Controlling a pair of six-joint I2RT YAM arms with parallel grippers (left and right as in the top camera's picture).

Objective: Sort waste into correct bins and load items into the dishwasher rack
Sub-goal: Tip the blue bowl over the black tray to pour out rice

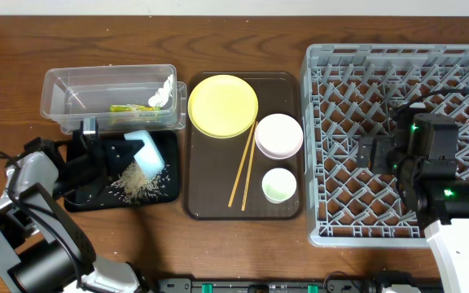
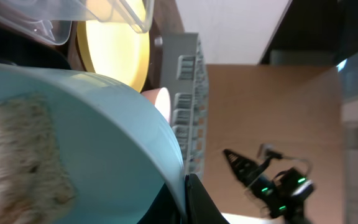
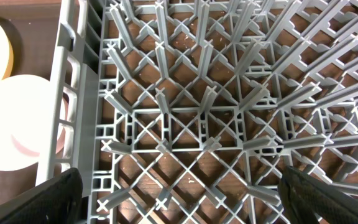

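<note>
Both fingers (image 2: 194, 202) of your left gripper (image 1: 131, 150) show at the rim of the bowl (image 1: 147, 152), one on each side. It pinches the bowl, tilted over the black tray (image 1: 88, 199), with rice (image 1: 137, 181) beneath and some inside. Your right gripper (image 3: 188, 202) hangs spread wide, the rack (image 3: 166, 118) right below it.

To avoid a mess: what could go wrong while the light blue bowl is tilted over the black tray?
1. The left gripper holds the round light blue bowl by its rim only, tilted; it might slip.
2. The whitish rice scraps lie near the shallow black rectangular tray's front edge; more could spill onto the wooden table.
3. Rice sticks inside the bowl and may fall outside the black tray.
</note>
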